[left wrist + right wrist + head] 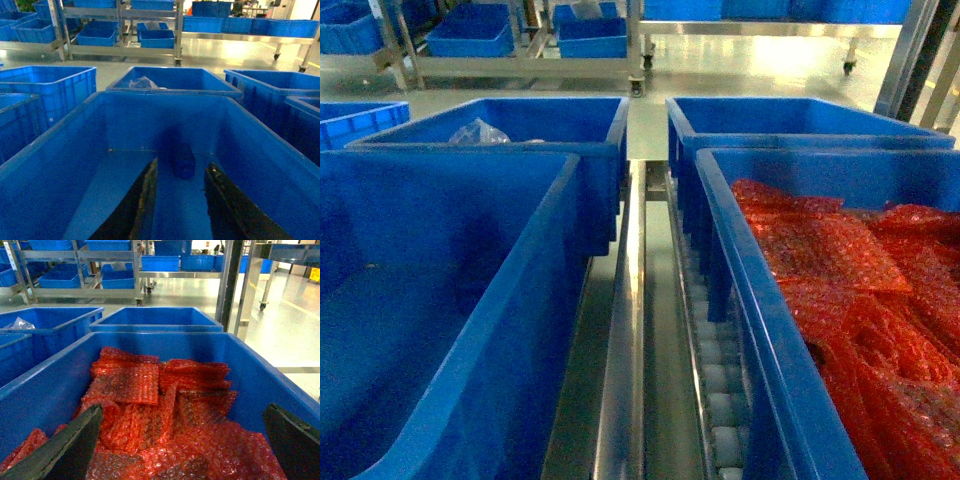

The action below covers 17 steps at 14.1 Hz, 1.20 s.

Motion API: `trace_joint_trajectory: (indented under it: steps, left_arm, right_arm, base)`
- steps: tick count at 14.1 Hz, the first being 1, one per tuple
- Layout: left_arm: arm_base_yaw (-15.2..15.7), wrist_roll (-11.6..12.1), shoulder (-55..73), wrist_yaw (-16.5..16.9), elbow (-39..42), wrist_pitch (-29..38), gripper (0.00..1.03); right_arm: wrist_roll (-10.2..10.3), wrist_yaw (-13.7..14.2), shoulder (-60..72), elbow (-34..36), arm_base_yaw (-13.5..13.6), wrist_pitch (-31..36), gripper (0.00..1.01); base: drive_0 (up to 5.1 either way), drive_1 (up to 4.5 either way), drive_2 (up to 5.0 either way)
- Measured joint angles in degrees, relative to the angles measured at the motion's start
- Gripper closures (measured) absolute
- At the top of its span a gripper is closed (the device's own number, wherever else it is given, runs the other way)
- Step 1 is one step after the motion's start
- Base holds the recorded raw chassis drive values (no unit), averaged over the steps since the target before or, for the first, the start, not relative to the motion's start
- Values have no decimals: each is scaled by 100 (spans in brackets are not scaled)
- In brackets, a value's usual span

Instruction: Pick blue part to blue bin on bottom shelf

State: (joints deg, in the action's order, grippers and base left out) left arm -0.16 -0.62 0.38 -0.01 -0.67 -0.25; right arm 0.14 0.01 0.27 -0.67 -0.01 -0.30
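Blue bin [60, 200] on the bottom shelf [720, 400], left of the bin of red bubble wrap [150, 405]. Blue part [183, 161] inside it, on its floor. Left gripper [180, 200] spread just behind the part, empty; right gripper [180, 440] wide apart above the wrap. Best descend straddling the part, then close squarely.

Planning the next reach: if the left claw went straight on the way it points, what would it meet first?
Probably the blue part on the bin floor, lying just ahead between the open left claw tips; depth is unclear. Beyond it stands the blue bin's far wall.
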Motion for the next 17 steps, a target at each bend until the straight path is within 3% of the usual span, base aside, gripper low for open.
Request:
trace_joint_trajectory:
  steps: [6,17]
  left_arm:
    - [0,7,0,0,0,2,3]
    - [0,4,0,0,0,2,5]
  right_arm:
    - [0,0,0,0,0,0,3]
    - [0,0,0,0,0,0,3]
  base:
    - [0,0,0]
    - [0,0,0]
